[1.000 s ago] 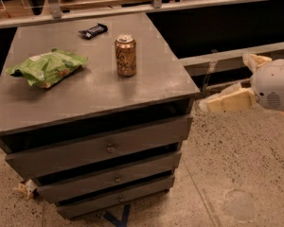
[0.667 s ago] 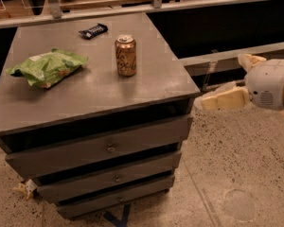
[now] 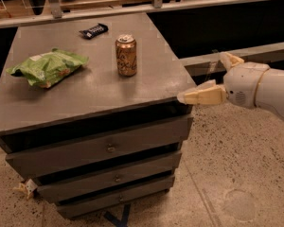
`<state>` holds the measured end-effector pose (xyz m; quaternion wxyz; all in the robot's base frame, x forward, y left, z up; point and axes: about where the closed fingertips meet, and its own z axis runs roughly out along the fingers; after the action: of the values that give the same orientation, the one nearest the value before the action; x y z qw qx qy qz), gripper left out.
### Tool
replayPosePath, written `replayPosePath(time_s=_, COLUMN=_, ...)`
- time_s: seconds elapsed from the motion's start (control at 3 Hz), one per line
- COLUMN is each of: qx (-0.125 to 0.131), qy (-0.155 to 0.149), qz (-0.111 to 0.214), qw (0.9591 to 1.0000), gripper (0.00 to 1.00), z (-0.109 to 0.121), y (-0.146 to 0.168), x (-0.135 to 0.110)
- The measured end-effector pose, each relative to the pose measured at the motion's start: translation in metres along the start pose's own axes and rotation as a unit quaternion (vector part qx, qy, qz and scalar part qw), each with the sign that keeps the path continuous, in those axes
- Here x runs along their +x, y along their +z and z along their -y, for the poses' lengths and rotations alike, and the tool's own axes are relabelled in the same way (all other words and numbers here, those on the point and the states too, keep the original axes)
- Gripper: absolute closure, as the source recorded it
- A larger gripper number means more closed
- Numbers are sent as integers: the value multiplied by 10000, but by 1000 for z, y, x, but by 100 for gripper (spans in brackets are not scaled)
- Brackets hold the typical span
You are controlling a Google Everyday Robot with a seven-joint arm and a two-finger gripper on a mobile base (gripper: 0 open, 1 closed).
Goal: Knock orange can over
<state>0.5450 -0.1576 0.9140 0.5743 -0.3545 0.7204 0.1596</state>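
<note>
The orange can (image 3: 126, 55) stands upright on the grey cabinet top (image 3: 99, 86), right of its middle; it is copper-orange with a silver top and pull tab. My gripper (image 3: 202, 77) is to the right of the cabinet, just off its front right corner and a little way above the top's surface. Its cream fingers are spread apart: one finger (image 3: 201, 96) points left toward the corner and the other points up and back. It is open and holds nothing. The can is well apart from it, up and to the left.
A green crinkly chip bag (image 3: 48, 67) lies at the left of the top. A small dark snack bar (image 3: 93, 30) lies at the back, behind the can. The cabinet has three drawers (image 3: 109, 148). A speckled floor (image 3: 241, 174) is to the right; a railing runs behind.
My gripper has moved left, closer to the cabinet's front right corner. The can, bag and bar have not moved.
</note>
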Motion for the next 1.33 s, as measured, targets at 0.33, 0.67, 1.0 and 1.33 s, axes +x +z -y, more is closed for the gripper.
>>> replayPosePath(time_s=0.33, qx=-63, qy=-54, qz=303, qw=9995, gripper=0, z=4, y=22, x=-5)
replayPosePath(time_s=0.67, qx=-387, qy=-66, qz=534, qw=9978, gripper=0, z=4, y=48, x=-12)
replayPosePath(time_s=1.0, qx=-777, qy=-45, qz=717, qw=9944, gripper=0, z=-3, y=73, x=-20)
replayPosePath(time_s=1.33, qx=-970, qy=67, qz=812, qw=9920, gripper=0, z=-6, y=90, x=-23)
